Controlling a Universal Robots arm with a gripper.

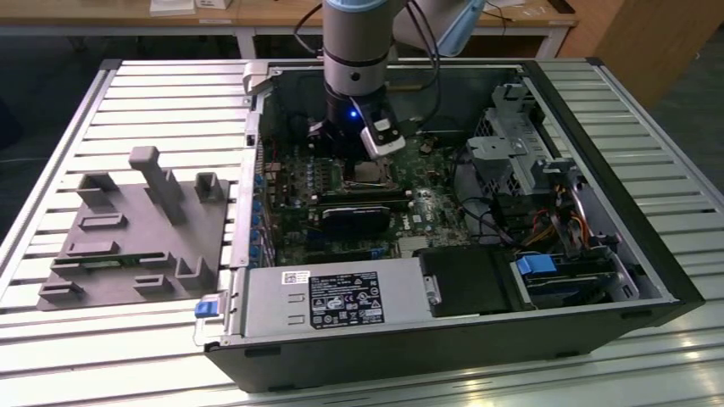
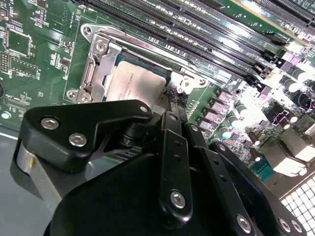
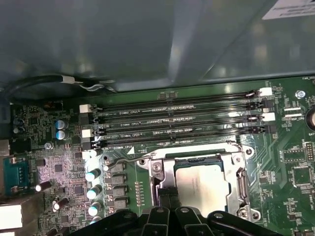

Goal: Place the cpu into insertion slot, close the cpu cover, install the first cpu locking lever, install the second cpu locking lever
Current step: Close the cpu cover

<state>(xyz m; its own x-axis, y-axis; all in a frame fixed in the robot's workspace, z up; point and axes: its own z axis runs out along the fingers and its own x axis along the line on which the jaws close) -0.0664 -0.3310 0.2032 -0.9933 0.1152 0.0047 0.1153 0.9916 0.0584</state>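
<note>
The cpu (image 3: 202, 189) (image 2: 132, 83), pale silvery-tan, lies flat in the insertion slot (image 1: 368, 175) on the green motherboard. The cpu cover (image 3: 240, 184) (image 2: 94, 66), a silvery frame, lies down around the chip. A thin wire locking lever (image 3: 123, 160) runs along the socket's edge toward the memory slots. My gripper (image 3: 167, 197) (image 2: 173, 102) (image 1: 364, 159) hangs right at the socket's edge beside the chip, its black fingers together. I cannot tell if the tips touch the cover or a lever.
The open computer case (image 1: 633, 246) lies on a slatted table. Memory slots (image 3: 172, 120) run beside the socket. A grey power-supply box (image 1: 328, 297) sits at the case's near side, a drive cage (image 1: 515, 144) on the exterior view's right. A grey fixture block (image 1: 142, 229) stands outside on the exterior view's left.
</note>
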